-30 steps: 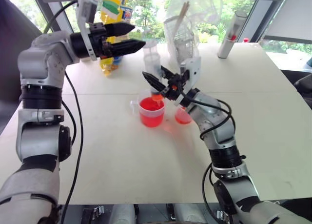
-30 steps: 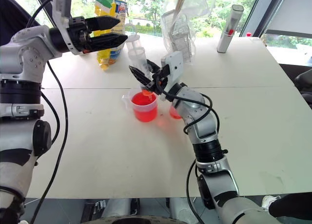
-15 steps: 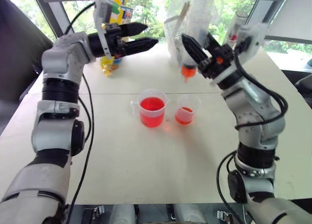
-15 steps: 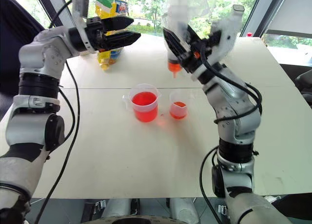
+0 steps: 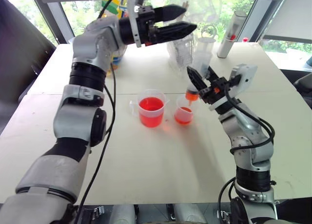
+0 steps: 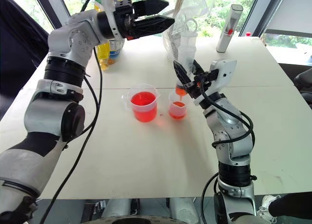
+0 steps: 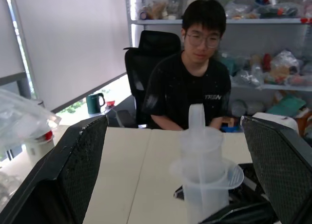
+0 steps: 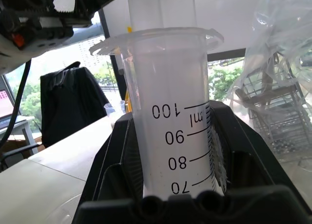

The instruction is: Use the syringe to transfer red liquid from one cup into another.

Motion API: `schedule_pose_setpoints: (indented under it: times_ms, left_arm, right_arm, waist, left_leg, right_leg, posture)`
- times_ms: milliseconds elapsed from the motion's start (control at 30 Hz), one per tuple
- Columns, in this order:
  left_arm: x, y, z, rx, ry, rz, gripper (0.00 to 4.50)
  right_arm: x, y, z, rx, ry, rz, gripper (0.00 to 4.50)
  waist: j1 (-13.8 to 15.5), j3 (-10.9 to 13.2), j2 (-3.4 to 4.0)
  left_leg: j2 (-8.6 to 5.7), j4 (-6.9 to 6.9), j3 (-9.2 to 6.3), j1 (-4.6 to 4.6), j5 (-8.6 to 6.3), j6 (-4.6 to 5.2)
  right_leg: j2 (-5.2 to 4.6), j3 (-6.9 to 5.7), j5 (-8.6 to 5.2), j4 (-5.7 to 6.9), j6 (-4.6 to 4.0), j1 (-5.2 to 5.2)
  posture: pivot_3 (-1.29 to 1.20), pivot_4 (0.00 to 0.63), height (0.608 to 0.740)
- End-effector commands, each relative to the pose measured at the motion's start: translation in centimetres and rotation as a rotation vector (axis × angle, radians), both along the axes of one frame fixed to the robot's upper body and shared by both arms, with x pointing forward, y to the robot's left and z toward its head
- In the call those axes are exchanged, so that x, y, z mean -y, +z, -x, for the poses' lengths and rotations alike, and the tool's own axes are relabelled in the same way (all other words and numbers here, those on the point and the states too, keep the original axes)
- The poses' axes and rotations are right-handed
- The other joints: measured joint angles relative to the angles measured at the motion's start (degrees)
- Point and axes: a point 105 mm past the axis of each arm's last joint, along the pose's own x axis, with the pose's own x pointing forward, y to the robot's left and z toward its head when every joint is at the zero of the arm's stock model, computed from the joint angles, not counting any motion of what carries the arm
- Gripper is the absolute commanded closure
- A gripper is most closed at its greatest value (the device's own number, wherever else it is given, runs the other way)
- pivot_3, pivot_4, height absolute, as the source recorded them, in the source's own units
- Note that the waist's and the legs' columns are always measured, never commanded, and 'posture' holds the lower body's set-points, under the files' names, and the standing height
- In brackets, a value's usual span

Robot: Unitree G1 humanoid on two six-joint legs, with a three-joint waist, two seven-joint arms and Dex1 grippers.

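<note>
Right end effector (image 5: 199,85) pinches the syringe (image 5: 200,63) upright, nozzle over the smaller cup (image 5: 184,110); left end effector (image 5: 180,20) spread wide above.

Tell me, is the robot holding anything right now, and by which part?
Yes. The right gripper is shut on the syringe, clamping its clear barrel low down, just above the orange tip. The left gripper is open and holds nothing.

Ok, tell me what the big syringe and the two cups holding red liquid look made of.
Large clear syringe: likely translucent plastic, frosted, printed black gradations. Larger handled cup and smaller handleless cup: apparently clear glossy plastic, since the red liquid shows through their walls.
</note>
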Motion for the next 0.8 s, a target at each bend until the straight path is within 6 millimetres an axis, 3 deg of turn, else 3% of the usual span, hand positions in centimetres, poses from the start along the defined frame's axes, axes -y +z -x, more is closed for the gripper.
schedule_pose_setpoints:
  times_ms: [33,200,267,367,533,733,800]
  left_arm:
    - [1.0,1.8,1.1,0.055,-0.055,0.021,0.04]
    - [2.1,1.1,1.3,0.037,-0.085,0.002,0.04]
    - [2.4,0.7,1.2,0.028,-0.084,-0.009,0.53]
    - [2.6,0.4,1.2,0.019,-0.093,-0.016,1.81]
    - [3.1,-0.5,1.3,0.007,-0.108,-0.048,4.47]
    - [3.4,-0.8,1.5,0.004,-0.123,-0.059,4.47]
    - [3.3,-0.5,1.6,-0.001,-0.13,-0.047,3.94]
  right_arm:
    - [-0.1,0.5,0.3,0.047,0.0,0.017,3.08]
    - [-0.2,0.1,0.2,0.043,-0.006,0.031,3.08]
    - [-0.2,0.0,0.1,0.044,-0.006,0.033,3.08]
    - [-0.2,0.0,0.0,0.044,-0.007,0.035,3.08]
    - [-0.2,0.0,-0.1,0.047,-0.006,0.042,3.08]
    - [-0.2,0.0,-0.1,0.05,-0.004,0.05,3.08]
    - [-0.2,0.0,-0.1,0.05,-0.003,0.052,3.08]
  waist:
    - [0.0,0.0,0.0]
    - [0.0,0.0,0.0]
    - [0.0,0.0,0.0]
    - [0.0,0.0,0.0]
    - [0.0,0.0,0.0]
    - [0.0,0.0,0.0]
    - [0.0,0.0,0.0]
  left_leg:
    - [0.0,0.0,0.0,0.0,0.0,0.0]
    - [0.0,0.0,-0.01,0.0,0.0,0.0]
    - [0.0,0.0,0.0,0.0,0.0,0.0]
    - [0.0,0.0,-0.01,0.0,0.0,0.0]
    - [0.0,0.0,-0.01,0.0,0.0,0.0]
    - [0.0,0.0,-0.01,0.0,0.0,0.0]
    - [0.0,0.0,-0.02,0.0,0.0,0.0]
  right_leg:
    - [0.0,0.0,0.0,0.0,0.0,0.0]
    - [0.01,0.0,0.0,0.0,0.0,-0.01]
    - [0.01,0.0,0.0,0.0,0.0,0.0]
    - [0.01,0.0,0.0,-0.01,0.0,0.0]
    - [0.02,0.0,0.0,0.0,0.0,0.0]
    - [0.02,0.01,0.0,0.0,0.0,0.01]
    - [0.02,0.0,0.0,0.0,0.0,0.0]
  posture:
    - [0.0,0.15,0.739]
    - [0.0,0.15,0.739]
    - [0.0,0.15,0.739]
    - [0.0,0.15,0.739]
    - [0.0,0.15,0.739]
    - [0.0,0.15,0.739]
    - [0.0,0.15,0.739]
